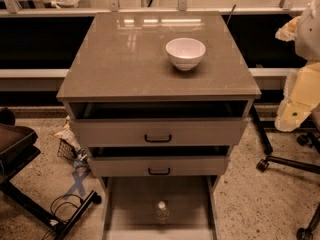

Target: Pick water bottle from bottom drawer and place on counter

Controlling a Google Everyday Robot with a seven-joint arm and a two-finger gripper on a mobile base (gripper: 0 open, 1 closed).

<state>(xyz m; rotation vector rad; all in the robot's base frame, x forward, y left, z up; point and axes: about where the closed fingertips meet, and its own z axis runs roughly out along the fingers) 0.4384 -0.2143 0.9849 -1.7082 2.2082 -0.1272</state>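
Water bottle (161,211) stands in cropped bottom drawer (132,199); gripper visible at right edge.

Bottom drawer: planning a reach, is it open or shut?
Open: bottom drawer is pulled out, water bottle on its floor; hand at upper right.

Dim amber light, probably from overhead, glares off the counter (120,66); pincer in view.
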